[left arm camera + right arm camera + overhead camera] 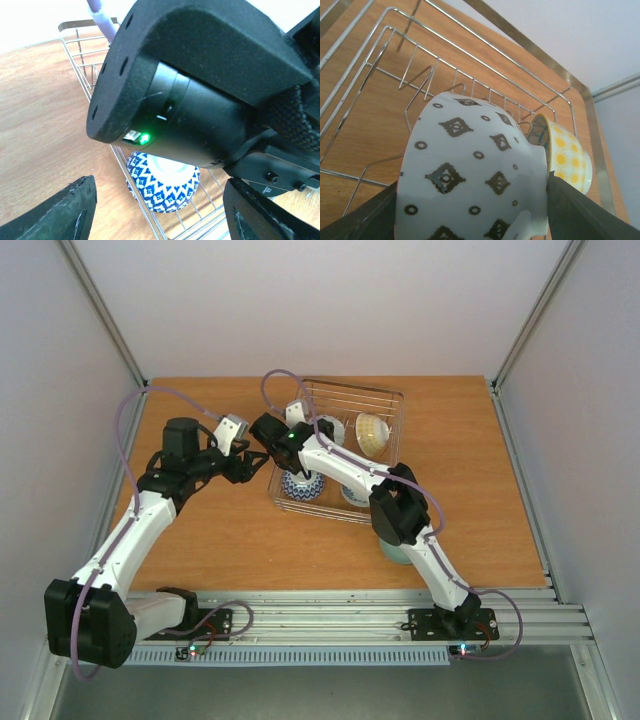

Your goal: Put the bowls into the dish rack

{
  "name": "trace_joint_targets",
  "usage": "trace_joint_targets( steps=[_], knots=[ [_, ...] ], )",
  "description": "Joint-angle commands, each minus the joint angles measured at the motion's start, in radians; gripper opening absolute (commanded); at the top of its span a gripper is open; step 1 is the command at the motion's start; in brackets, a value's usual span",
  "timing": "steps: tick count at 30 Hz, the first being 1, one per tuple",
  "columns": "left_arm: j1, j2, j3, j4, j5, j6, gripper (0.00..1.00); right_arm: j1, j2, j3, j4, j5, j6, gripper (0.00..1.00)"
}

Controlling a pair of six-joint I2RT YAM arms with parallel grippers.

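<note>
**Item:** diamond-patterned bowl [475, 175], held on its side over the far left part of the dish rack [360, 389].

**Right jaws:** clamped on it, one finger against each flank.

**Left jaws:** apart and empty, hanging just outside the rack's left edge, close to the right arm's wrist [200, 115].

**Hazards, as judged:**
- The glazed, rounded walls may slip in the grip if tilted further.
- Let go too high, the bowl may knock the yellow sun-print bowl [567, 157] just to the right of it, or roll off the prongs.
- The two arms stand near enough to collide.

**Appearance:** white outside, with black diamonds and small rings. It is glossy, with no chips seen.

**Also racked:** blue-and-white bowl [162, 187].

**Not racked:** pale green bowl [393, 552], on the table [200, 530] under the right arm.
</note>
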Motion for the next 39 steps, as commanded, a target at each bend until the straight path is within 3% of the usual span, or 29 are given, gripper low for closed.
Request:
trace_joint_targets(
  steps=[1, 12, 23, 39],
  knots=[
    [0.002, -0.009, -0.009, 0.060, 0.014, -0.002, 0.70, -0.007, -0.079, -0.020, 0.040, 0.139, -0.005, 0.01],
    [0.002, -0.010, -0.009, 0.059, 0.013, 0.003, 0.71, -0.013, -0.093, -0.055, 0.242, 0.154, -0.170, 0.01],
    [0.003, -0.010, -0.009, 0.055, 0.016, 0.003, 0.70, -0.069, 0.006, 0.037, 0.233, 0.107, -0.199, 0.02],
    [0.003, -0.003, -0.008, 0.055, 0.013, 0.006, 0.70, -0.057, 0.072, 0.074, 0.189, 0.054, -0.160, 0.03]
  ],
)
